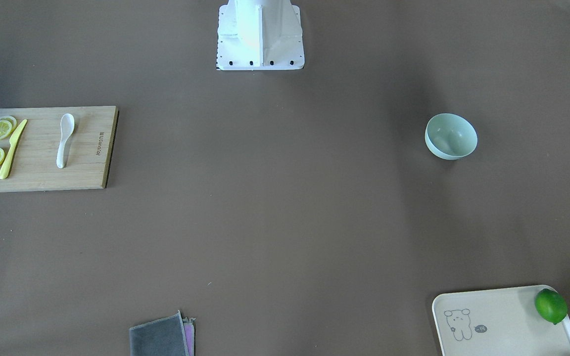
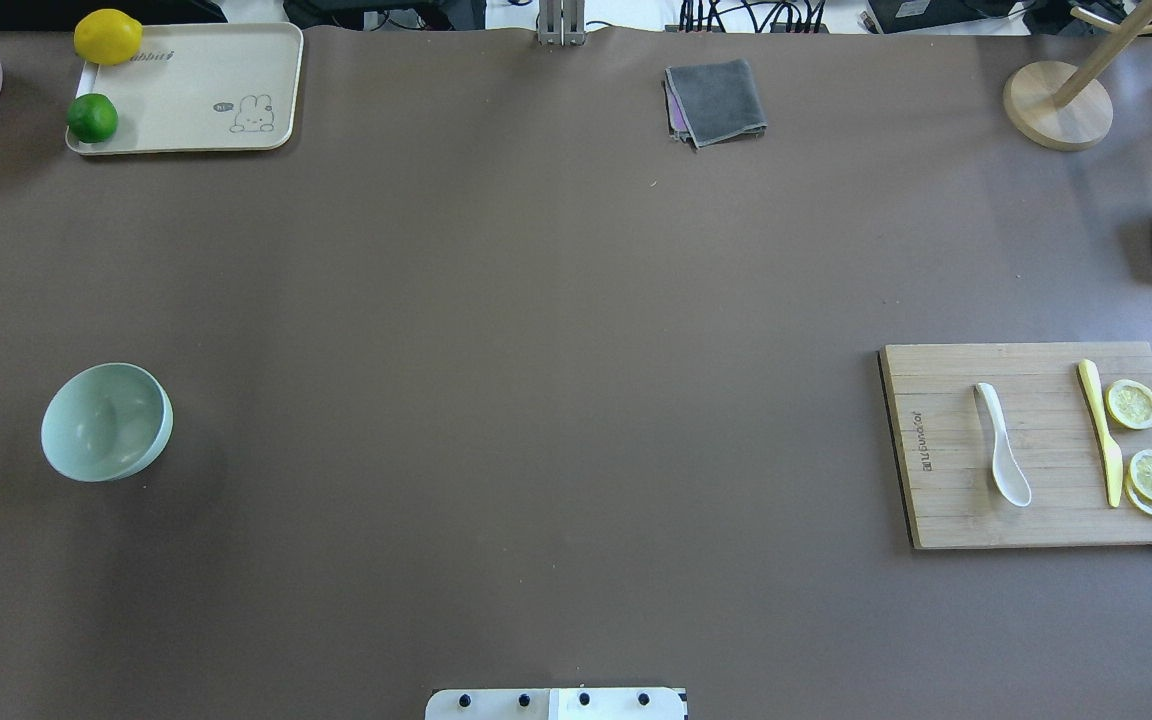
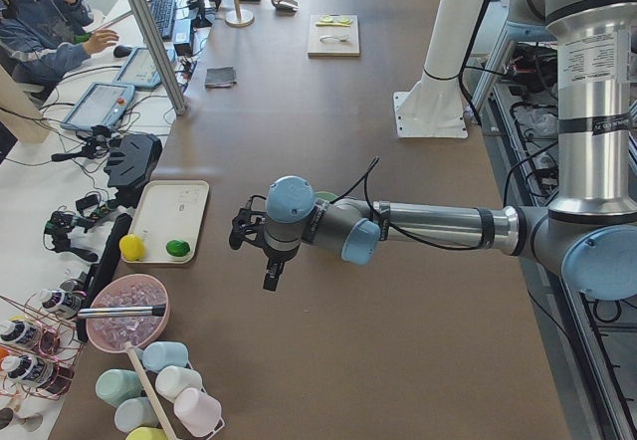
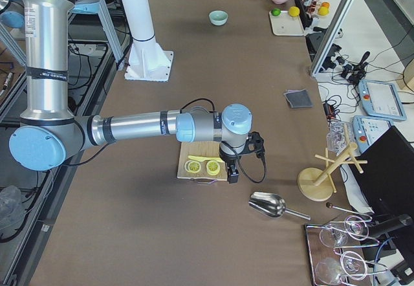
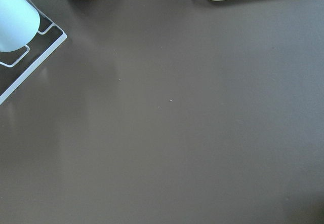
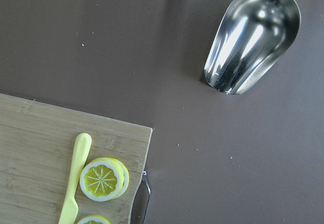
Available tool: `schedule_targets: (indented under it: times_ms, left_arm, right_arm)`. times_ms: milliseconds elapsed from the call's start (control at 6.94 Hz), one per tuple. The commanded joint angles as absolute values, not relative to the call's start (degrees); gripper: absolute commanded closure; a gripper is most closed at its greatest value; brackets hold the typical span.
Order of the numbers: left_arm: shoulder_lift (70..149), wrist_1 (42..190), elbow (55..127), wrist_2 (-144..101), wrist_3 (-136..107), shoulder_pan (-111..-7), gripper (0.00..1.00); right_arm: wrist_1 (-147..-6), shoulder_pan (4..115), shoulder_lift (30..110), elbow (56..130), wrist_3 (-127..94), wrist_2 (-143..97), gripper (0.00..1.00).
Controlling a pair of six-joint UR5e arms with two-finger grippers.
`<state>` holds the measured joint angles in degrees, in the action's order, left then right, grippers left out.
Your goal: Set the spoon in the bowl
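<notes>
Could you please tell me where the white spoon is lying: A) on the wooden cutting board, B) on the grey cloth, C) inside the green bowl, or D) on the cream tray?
A: the spoon lies on the cutting board near the yellow knife, far from the bowl.

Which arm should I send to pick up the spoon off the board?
Right. The spoon lies on the cutting board on the robot's right, and the right gripper hangs by that board's outer end. The left gripper is across the table.
</notes>
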<state>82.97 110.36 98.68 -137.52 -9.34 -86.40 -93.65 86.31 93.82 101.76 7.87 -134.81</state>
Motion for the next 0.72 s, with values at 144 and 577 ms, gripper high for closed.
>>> schedule_targets:
  times_ms: [144, 577]
  left_arm:
    - [82.26, 111.27, 98.79, -137.99, -9.58, -86.40, 0.02]
    - [82.44, 112.76, 100.54, -139.03, -9.58, -84.05, 0.03]
  right_arm:
    - [-91.23, 86.31, 94.22, 100.55, 7.74, -135.00, 0.00]
    - [-91.23, 86.31, 94.22, 100.55, 7.73, -136.05, 0.00]
